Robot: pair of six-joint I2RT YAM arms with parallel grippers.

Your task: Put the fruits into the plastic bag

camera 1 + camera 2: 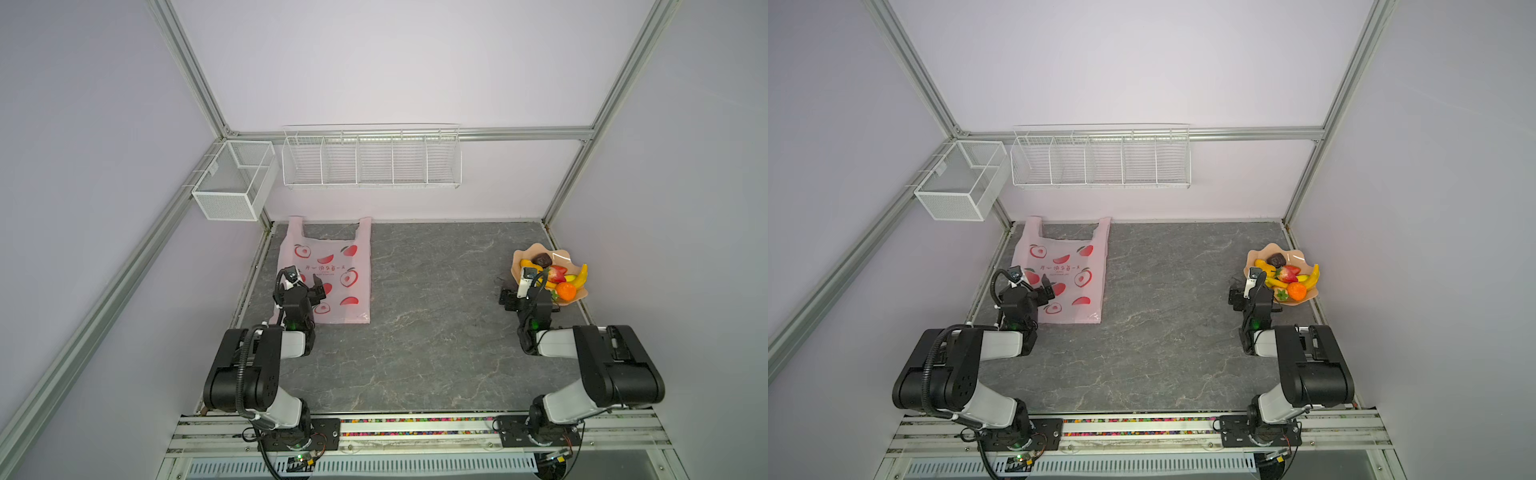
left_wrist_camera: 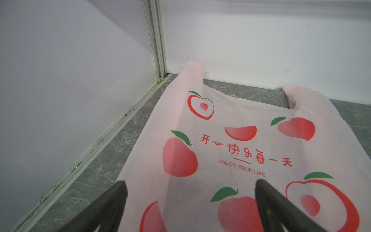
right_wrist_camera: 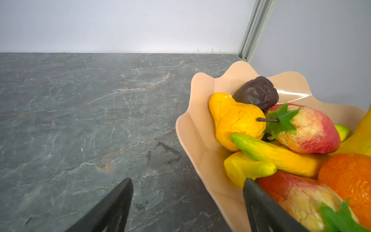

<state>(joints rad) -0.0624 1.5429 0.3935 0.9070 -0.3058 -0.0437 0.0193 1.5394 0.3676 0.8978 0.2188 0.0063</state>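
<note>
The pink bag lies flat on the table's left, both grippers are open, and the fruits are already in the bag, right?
No: the fruits are piled on the plate at the right of the table, as both top views show. The plastic bag does lie flat on the left, and the left gripper and right gripper are open.

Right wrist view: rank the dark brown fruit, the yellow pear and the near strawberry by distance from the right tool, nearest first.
1. Near strawberry, beside the open right tool, at the near side of the plate.
2. Yellow pear, mid-plate.
3. Dark brown fruit, behind the pear, by the far rim.
</note>
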